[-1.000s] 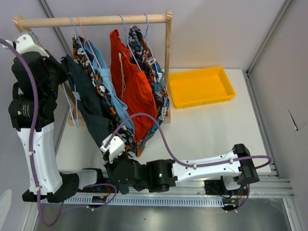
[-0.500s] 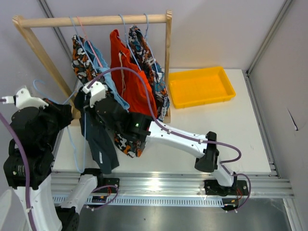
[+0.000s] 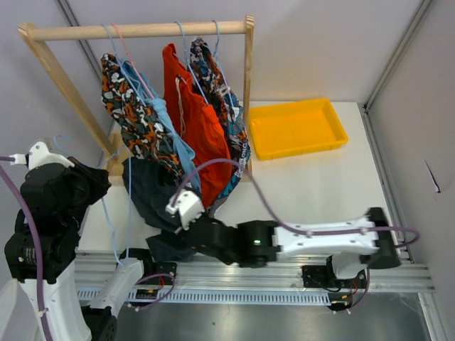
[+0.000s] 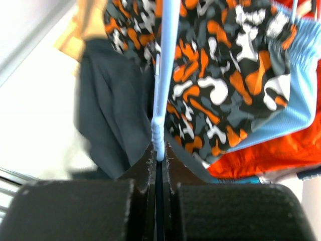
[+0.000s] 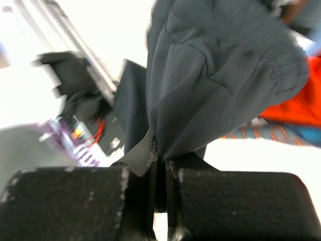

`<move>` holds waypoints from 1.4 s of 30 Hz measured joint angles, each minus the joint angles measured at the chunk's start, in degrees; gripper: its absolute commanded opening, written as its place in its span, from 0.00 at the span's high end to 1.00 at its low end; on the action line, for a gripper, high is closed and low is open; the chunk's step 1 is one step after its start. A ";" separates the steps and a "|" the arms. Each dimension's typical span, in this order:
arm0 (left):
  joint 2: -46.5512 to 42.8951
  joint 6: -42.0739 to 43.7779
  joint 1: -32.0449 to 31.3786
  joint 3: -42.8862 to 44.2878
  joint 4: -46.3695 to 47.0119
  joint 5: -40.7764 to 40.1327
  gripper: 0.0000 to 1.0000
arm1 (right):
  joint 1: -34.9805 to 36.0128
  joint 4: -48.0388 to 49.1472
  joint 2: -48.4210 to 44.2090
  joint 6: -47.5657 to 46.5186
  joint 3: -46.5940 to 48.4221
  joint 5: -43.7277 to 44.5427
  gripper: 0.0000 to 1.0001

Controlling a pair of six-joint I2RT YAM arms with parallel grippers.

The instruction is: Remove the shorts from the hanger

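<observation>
A: Top cam?
B: High, behind arm bases, looks down fwd over table [image 3: 320, 185] to rack [image 3: 142, 30]. Wide.
A: Wrist cams?
B: V. close. L sits behind left gripper [image 4: 159, 150], facing up blue hanger [image 4: 163, 75] to camo shorts [image 4: 215, 85]. R sits behind right gripper [image 5: 158, 150], facing navy shorts [image 5: 215, 65]. Navy pair's in all 3 views.

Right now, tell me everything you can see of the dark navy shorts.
The dark navy shorts are soft matte fabric with a gathered elastic waistband. They hang bunched and creased low in front of the rack, beside the camouflage pair, and reach down to about the table's near edge. The right gripper is shut on a fold of them.
</observation>
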 measured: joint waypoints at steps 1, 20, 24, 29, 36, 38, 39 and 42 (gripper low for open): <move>0.02 0.39 0.00 0.44 0.17 -0.94 1.00 | 1.81 -1.66 -3.04 0.15 -0.33 1.86 1.00; 4.63 15.21 -0.11 -0.79 16.15 -3.56 1.00 | -35.01 -14.60 -17.16 -15.93 43.65 5.75 1.00; 8.63 18.84 -0.11 3.28 19.87 -2.82 1.00 | -52.94 -15.34 -10.62 -13.31 46.10 -7.17 1.00; 16.52 21.84 -0.11 15.04 22.62 -2.84 1.00 | -71.12 -14.91 1.25 -6.60 49.88 -23.56 1.00; 21.68 25.33 -0.09 19.58 26.12 -3.39 1.00 | -84.02 -8.96 9.62 0.37 49.09 -34.60 1.00; 23.58 25.64 0.04 20.65 26.80 -3.39 1.00 | -84.56 -4.81 9.64 1.42 45.59 -36.39 1.00; 24.35 25.79 0.09 20.74 27.36 -3.37 1.00 | -84.52 -2.99 9.64 1.79 43.95 -37.35 1.00; 26.14 25.83 0.33 20.48 28.17 -3.28 1.00 | -84.21 3.08 9.51 2.93 36.22 -39.60 1.00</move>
